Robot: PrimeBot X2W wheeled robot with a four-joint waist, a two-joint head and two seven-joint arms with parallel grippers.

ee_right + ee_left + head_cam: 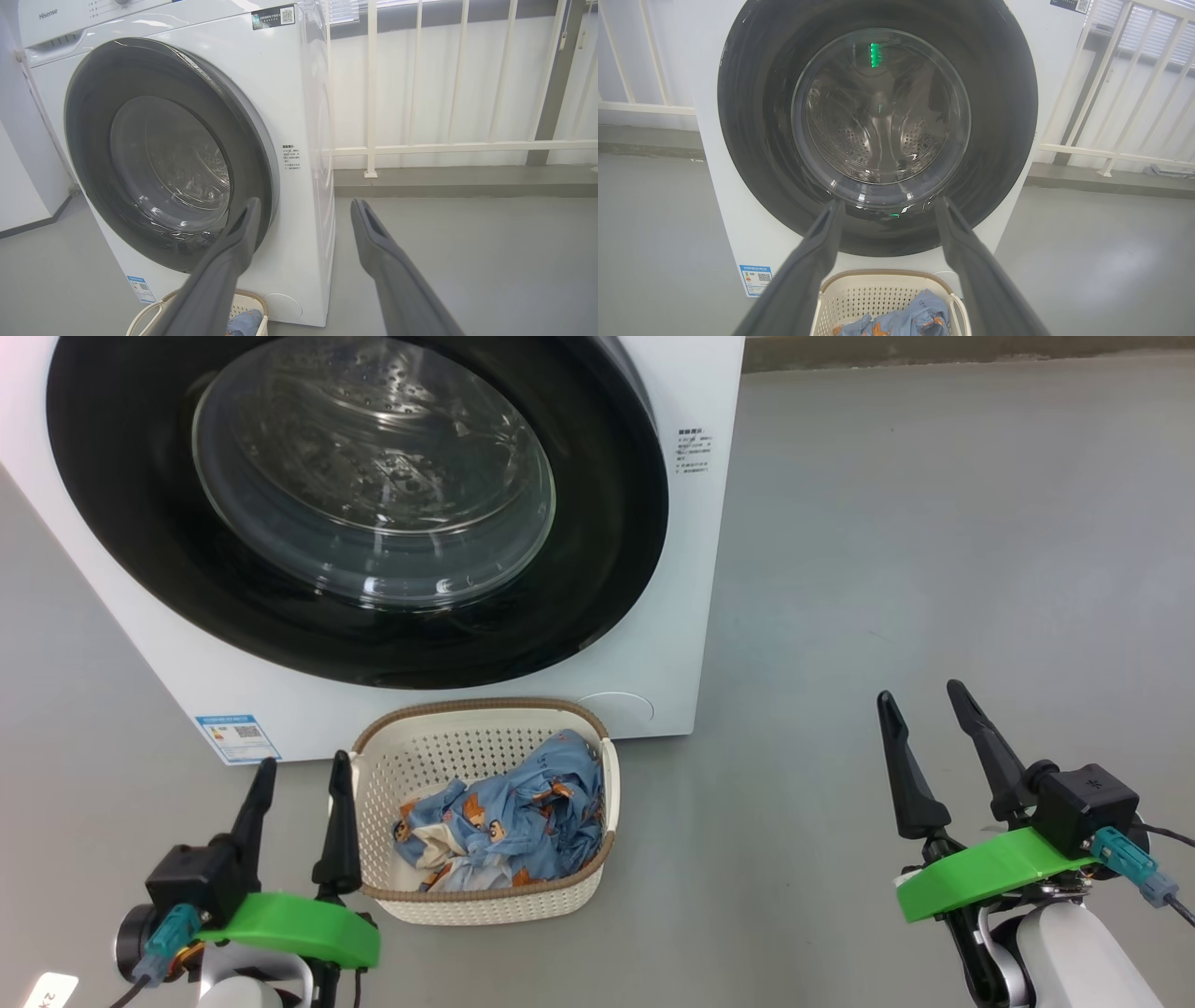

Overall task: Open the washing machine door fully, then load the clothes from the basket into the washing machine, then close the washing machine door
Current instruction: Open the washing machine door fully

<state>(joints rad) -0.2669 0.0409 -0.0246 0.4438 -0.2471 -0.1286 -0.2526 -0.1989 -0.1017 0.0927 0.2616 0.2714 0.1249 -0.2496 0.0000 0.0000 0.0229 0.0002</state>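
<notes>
Head view: left gripper (304, 758) at near left, fingers spread wide, empty, just left of the basket (439, 756). The basket sits on the grey floor (934, 523) close against the washing machine (686, 616), with the clothes (523, 803) heaped inside toward its right. The washing machine door (364, 504) above is closed flush. Right gripper (919, 691) at near right, well apart from the machine, fingers wide, holding nothing.

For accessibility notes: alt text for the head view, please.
A white washing machine with its round black-rimmed door shut stands on a grey floor, a cream basket of blue printed clothes in front of it. The left gripper, open, sits just left of the basket; the right gripper, open, is apart at the lower right.
</notes>
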